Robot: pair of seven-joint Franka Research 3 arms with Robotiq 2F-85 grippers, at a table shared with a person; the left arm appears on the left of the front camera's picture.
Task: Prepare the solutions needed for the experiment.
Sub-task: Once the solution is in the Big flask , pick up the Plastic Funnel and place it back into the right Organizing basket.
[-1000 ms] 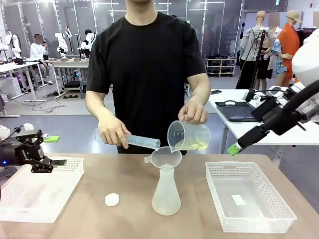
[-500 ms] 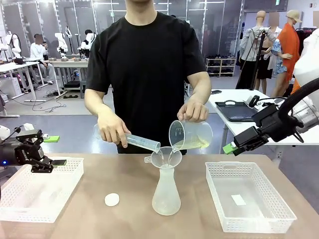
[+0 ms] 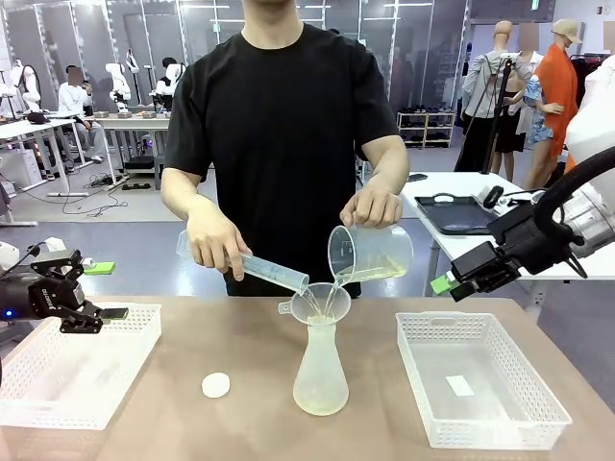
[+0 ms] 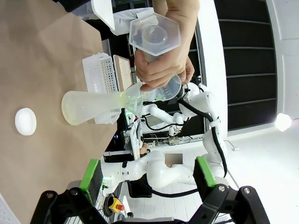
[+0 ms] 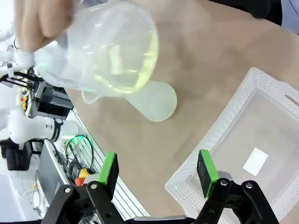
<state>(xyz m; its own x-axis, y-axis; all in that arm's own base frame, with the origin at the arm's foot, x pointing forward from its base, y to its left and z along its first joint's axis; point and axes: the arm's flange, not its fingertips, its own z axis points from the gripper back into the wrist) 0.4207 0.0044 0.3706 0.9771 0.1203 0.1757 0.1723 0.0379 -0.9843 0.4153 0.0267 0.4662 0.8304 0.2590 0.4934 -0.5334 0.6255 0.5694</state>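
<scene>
The person tips a clear beaker [image 3: 371, 254] of pale yellow solution [image 3: 377, 275] and a graduated cylinder [image 3: 261, 270] into a funnel [image 3: 320, 302] on the frosted conical flask [image 3: 320, 370]. A little yellow liquid lies at the flask's bottom [image 3: 320, 400]. My left gripper [image 3: 108, 291] hovers open over the left tray, empty. My right gripper [image 3: 444, 283] hangs open right of the beaker, above the right tray. In the left wrist view, open jaws [image 4: 147, 172] face the flask [image 4: 88, 107]. In the right wrist view, open jaws [image 5: 158, 170] sit below the beaker [image 5: 112, 51] and flask [image 5: 156, 102].
A white perforated tray [image 3: 58, 403] stands at the table's left and another [image 3: 480, 423] at its right, with a small label inside. A white round cap [image 3: 216, 384] lies on the table left of the flask. The person's forearms reach over the table's middle.
The person has tipped the beaker and cylinder further, and liquid now runs through the funnel into the flask. My right gripper has shifted slightly left. My left gripper has not moved.
</scene>
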